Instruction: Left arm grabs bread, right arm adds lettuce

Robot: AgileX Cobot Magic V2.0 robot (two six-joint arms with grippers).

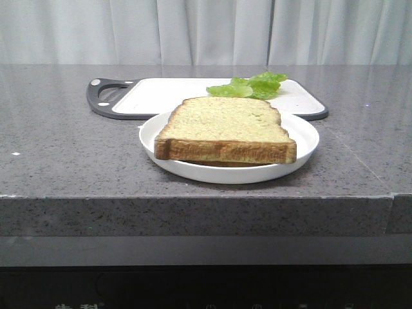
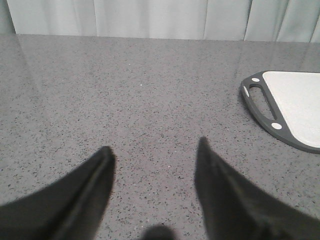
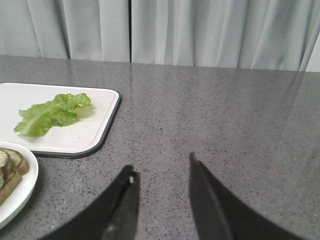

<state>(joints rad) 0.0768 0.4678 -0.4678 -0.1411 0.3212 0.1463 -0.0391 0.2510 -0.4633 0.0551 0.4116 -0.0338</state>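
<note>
The bread (image 1: pixel 225 129) is sitting on a white plate (image 1: pixel 149 138) near the front edge of the grey counter (image 1: pixel 58 141), a thick square slice almost as wide as the plate itself. Something thinner is peeking out under it — possibly a second slice, though I cannot tell from the front. Just behind the plate, a white cutting board (image 1: pixel 161 93) with a dark rim is lying flat, and the lettuce (image 1: pixel 250 86) is resting on its right-hand part, well clear of the bread.

Neither arm is showing in the front view. The left gripper (image 2: pixel 155 150) is hovering over bare counter off to the side, its two black fingers spread wide and holding nothing; only the handle corner of the board is showing in its wrist camera. The right gripper (image 3: pixel 161 170) is likewise standing open and empty above the counter, with the lettuce and the plate's rim off to one side in its wrist view.

So nothing seems started yet — the first step, taking hold of the bread, looks to be the one in hand. The left arm will need to swing in toward the plate and close on the slice by its edge, gently enough not to crush it. The right arm then has to reach across to the board for the leaf.
</note>
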